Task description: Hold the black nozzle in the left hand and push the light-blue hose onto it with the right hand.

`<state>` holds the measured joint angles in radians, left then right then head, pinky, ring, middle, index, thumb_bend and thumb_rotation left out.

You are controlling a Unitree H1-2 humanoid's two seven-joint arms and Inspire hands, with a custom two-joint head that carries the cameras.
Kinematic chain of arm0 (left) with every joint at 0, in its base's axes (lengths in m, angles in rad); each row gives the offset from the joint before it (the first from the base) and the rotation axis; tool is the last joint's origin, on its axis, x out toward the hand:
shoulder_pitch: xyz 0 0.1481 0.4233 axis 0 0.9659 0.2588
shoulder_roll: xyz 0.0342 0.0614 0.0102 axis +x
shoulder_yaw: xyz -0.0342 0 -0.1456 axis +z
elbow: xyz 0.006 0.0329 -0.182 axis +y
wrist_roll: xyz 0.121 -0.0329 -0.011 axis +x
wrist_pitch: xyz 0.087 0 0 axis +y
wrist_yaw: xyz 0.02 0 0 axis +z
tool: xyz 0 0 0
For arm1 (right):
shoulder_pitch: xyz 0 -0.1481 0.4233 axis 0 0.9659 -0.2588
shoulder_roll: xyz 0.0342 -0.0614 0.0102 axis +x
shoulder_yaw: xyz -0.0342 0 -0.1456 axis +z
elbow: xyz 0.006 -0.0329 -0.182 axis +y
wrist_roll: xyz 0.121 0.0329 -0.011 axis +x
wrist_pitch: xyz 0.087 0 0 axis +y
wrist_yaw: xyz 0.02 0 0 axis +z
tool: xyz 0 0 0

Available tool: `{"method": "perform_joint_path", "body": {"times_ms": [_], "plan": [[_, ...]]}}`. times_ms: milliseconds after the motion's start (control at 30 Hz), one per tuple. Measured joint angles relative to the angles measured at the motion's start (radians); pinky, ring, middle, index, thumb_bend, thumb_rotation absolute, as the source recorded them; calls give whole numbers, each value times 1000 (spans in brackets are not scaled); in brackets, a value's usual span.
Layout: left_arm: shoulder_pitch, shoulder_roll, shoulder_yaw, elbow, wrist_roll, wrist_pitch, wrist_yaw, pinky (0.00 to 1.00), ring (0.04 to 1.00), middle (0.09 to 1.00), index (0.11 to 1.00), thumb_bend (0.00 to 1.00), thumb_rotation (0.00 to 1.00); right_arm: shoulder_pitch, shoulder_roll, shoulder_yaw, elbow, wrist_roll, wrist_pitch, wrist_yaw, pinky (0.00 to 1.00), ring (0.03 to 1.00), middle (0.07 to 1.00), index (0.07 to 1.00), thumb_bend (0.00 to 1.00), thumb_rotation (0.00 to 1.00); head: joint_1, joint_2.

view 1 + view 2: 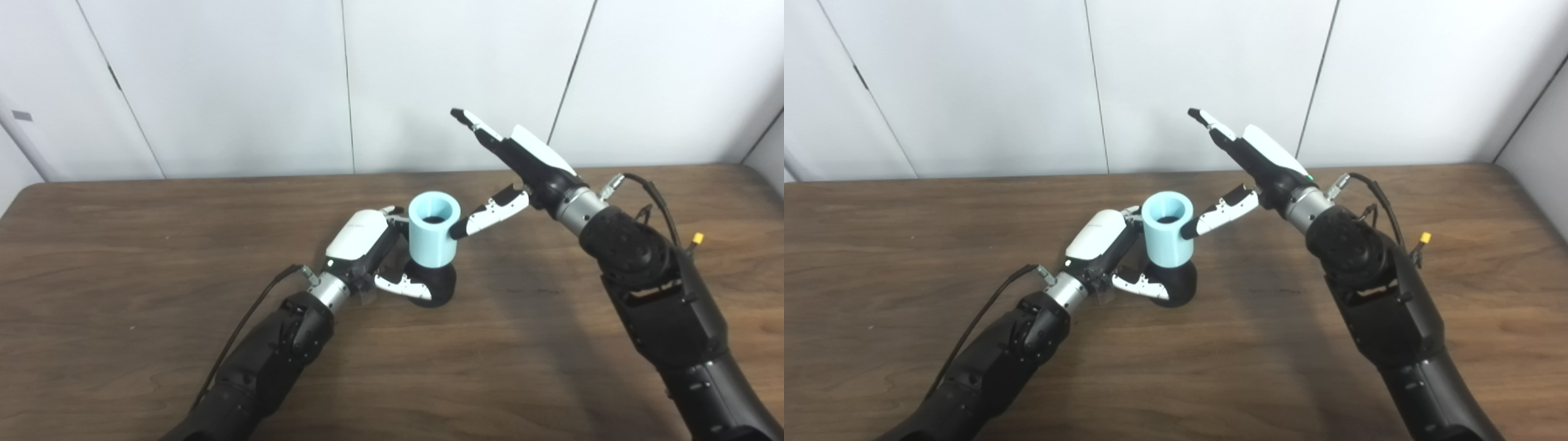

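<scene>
one light-blue hose [433, 237] stands upright on black nozzle [438, 285].

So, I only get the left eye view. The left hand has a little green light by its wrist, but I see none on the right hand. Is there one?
Observer: Yes. The right eye view shows a small green light at the wrist end of the white-and-black right hand.
Operator: And my picture cuts that arm off at the edge. What lies beyond it?
Observer: More of the brown wood-grain tabletop, running down the right of the black forearm to the picture's bottom.
</scene>
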<state>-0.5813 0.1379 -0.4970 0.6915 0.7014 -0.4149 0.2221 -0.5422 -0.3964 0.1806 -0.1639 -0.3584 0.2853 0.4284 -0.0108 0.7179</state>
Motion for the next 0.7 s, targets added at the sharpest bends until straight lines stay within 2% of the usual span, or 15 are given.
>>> {"method": "perform_joint_path", "body": {"times_ms": [167, 267, 367, 500, 600, 700], "plan": [[-4, 0, 0, 12, -2, -7, 2, 902, 665, 473, 495, 526, 0, -37, -86, 63, -140, 71, 69, 185, 999, 1000, 1000, 1000, 1000, 404, -3, -3], [-6, 0, -2, 15, -2, -7, 3, 898, 667, 482, 488, 526, 0, -81, -127, 128, -195, 54, 98, 262, 1000, 1000, 1000, 1000, 1000, 510, -5, -5], [-9, -2, -5, 17, -2, -7, 4, 895, 670, 483, 486, 526, 0, -97, -145, 203, -218, 2, 19, 293, 1000, 1000, 1000, 1000, 1000, 669, -2, -5], [-15, -8, -8, 26, -2, -7, 6, 893, 667, 482, 488, 526, 0, -81, -145, 228, -216, -53, -74, 291, 1000, 1000, 1000, 1000, 950, 812, 0, -5], [-15, -8, -9, 27, -2, -7, 7, 898, 665, 483, 487, 526, 0, -65, -145, 227, -206, -80, -136, 281, 1000, 1000, 1000, 1000, 919, 826, -3, -3], [-15, -8, -9, 28, -2, -8, 9, 895, 663, 482, 487, 526, 0, -56, -144, 226, -206, -106, -165, 277, 1000, 1000, 1000, 1000, 913, 830, -3, -3]]}}
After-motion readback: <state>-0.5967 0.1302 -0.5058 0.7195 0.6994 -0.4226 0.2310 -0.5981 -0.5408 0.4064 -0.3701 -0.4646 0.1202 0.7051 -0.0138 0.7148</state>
